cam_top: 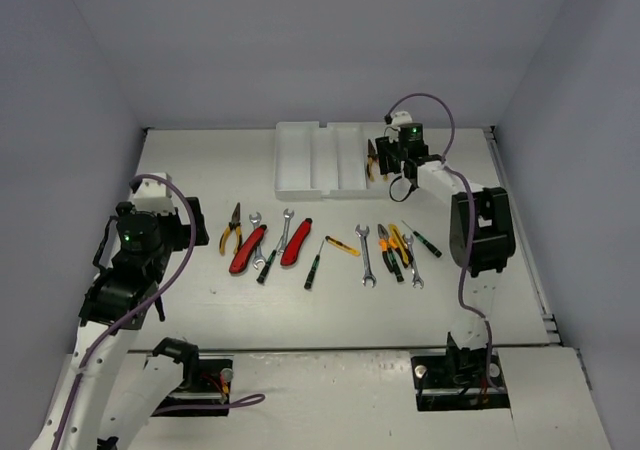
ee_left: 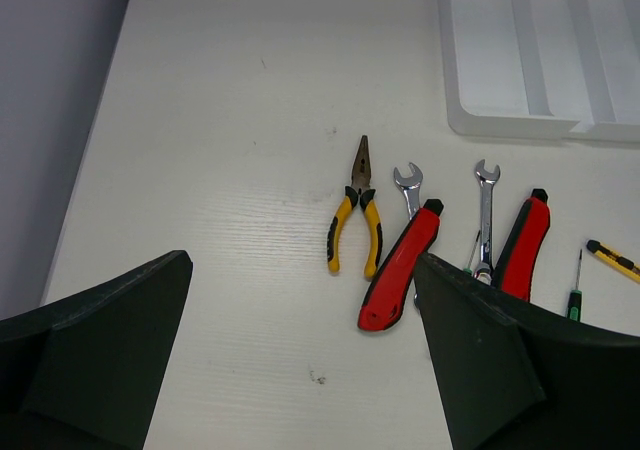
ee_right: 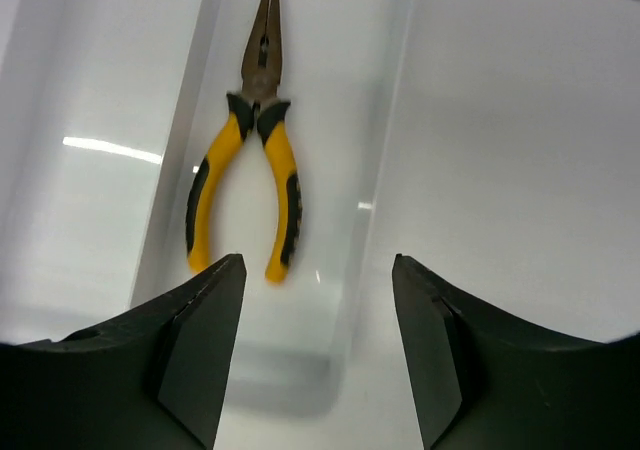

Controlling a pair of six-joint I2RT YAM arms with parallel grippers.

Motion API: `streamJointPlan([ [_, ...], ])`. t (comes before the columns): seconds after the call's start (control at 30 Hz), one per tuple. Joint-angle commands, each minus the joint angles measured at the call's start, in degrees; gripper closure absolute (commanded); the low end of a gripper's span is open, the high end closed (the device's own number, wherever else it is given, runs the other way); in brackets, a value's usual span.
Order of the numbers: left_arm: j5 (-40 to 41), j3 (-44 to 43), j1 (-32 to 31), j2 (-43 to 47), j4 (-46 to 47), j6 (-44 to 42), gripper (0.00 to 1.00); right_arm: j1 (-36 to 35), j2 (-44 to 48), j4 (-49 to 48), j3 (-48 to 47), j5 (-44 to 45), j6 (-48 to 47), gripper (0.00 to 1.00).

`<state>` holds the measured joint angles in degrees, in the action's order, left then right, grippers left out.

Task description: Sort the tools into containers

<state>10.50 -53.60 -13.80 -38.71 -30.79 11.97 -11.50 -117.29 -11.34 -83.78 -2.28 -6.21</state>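
Observation:
The translucent white tray lies at the back of the table. One pair of yellow-handled pliers lies in its rightmost slot, nose away from me; it also shows in the right wrist view. My right gripper hangs open and empty just above that slot's near end. The other tools lie in a row mid-table: yellow pliers, two red cutters, wrenches, screwdrivers, orange pliers. My left gripper is open and empty, high over the table's left side.
In the left wrist view the yellow pliers, a red cutter and a wrench lie ahead to the right, the tray beyond. Grey walls close in the table on the left, back and right.

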Motion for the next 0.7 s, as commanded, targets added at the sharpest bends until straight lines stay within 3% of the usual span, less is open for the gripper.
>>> streamJointPlan([
  [0.0,-0.39,-0.63,0.36,0.30,3.45,-0.11,0.09,-1.98,19.52,-2.03,10.83,0.74,5.10,0.47],
  [0.33,-1.00,-0.62,0.44,-0.13,3.36,-0.02,0.09,-13.94,38.89,5.09,35.41,4.29,19.44,0.62],
  [0.47,-1.18,-0.54,0.44,-0.31,3.32,0.03,0.09,-15.44,41.86,5.71,39.97,4.92,22.40,0.68],
  [0.67,-0.67,-0.27,0.44,-0.14,3.36,-0.10,0.09,-16.28,42.22,6.06,44.36,3.70,23.82,0.68],
])
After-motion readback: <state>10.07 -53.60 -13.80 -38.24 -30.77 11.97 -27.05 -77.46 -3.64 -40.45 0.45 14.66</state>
